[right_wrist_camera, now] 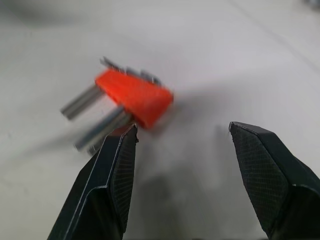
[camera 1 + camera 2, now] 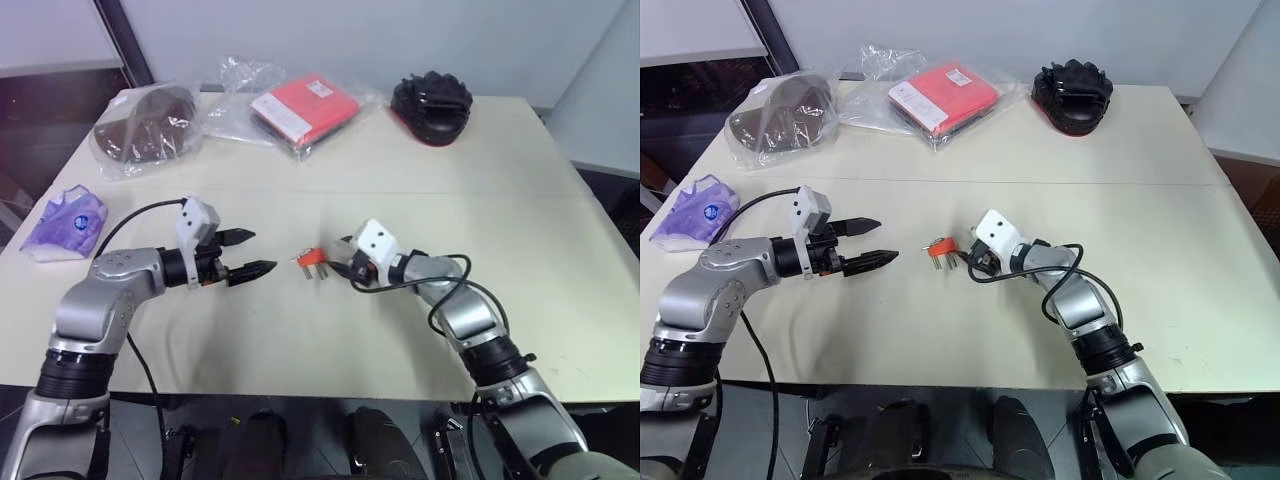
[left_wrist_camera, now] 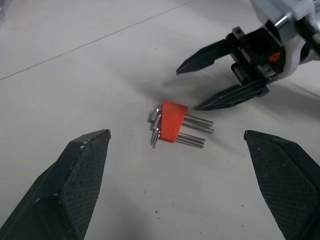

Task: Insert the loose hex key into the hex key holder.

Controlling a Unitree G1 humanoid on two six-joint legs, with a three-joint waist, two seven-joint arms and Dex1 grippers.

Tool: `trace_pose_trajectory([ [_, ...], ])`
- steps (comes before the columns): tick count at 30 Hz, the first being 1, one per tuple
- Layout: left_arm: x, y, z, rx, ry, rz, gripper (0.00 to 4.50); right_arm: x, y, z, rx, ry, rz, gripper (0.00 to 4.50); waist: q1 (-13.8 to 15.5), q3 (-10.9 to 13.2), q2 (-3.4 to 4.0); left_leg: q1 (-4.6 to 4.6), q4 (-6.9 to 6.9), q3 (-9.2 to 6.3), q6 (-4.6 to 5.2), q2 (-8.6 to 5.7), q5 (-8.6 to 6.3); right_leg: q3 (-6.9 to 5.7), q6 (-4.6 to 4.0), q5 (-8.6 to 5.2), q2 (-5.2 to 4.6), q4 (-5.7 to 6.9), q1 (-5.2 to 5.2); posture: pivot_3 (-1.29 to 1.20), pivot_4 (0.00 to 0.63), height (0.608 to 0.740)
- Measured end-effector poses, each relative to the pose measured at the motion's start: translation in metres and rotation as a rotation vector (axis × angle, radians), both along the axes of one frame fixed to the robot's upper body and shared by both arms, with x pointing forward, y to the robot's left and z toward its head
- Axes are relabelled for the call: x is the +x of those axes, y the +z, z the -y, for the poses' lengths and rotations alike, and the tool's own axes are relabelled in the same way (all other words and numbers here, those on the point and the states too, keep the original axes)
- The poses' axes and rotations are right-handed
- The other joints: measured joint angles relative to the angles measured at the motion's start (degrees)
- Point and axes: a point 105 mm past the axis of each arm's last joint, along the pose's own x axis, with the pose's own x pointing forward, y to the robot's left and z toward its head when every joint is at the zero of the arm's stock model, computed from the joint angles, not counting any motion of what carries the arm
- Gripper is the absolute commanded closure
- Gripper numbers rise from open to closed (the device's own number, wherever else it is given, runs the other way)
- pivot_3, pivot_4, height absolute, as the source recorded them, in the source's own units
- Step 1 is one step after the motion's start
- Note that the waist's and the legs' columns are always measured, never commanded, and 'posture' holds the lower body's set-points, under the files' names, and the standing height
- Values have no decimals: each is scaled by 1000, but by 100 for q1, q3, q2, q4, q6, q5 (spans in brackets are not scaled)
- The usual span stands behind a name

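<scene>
Hex key holder (image 3: pixel 172 121), small orange-red plastic block with short grey metal keys as prongs, lies on pale beige tabletop (image 2: pixel 560 290) between both grippers. Right gripper (image 3: pixel 210 82) just beside it, black fingers parted, empty. Left gripper (image 2: pixel 250 252) further off, fingers spread wide, empty. Bagged items along table's far edge.

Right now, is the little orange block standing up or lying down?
Lying down. The hex key holder rests flat on the table, its grey keys pointing sideways along the surface, between both grippers' open jaws.
</scene>
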Motion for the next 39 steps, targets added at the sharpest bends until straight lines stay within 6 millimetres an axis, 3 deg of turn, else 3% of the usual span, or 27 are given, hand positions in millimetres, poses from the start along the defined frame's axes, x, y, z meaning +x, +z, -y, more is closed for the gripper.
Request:
trace_pose_trajectory([
  [8, 0, 0, 1, -3, 0, 2, 27, -2, -4, -8, 6, 16, 6, 1449, -24, 0, 0, 2, 0, -1, 0, 1, 0, 0, 0, 0, 1, 3, 0, 0, 150, 740],
  [20, -3, -1, 1, 2, 9, 4, 27, -6, -8, -37, 45, 85, -19, 1449, -187, -1, 0, 15, -29, -3, -2, 3, 1, 2, 0, 0, 1, 10, -7, 0, 150, 740],
  [39, -14, 0, -2, 0, -29, -53, 27, -13, -10, -59, 51, 183, -49, 1449, -281, -1, 0, 15, -35, -4, -3, 3, 2, 1, -1, 0, -1, 11, -10, 0, 150, 740],
])
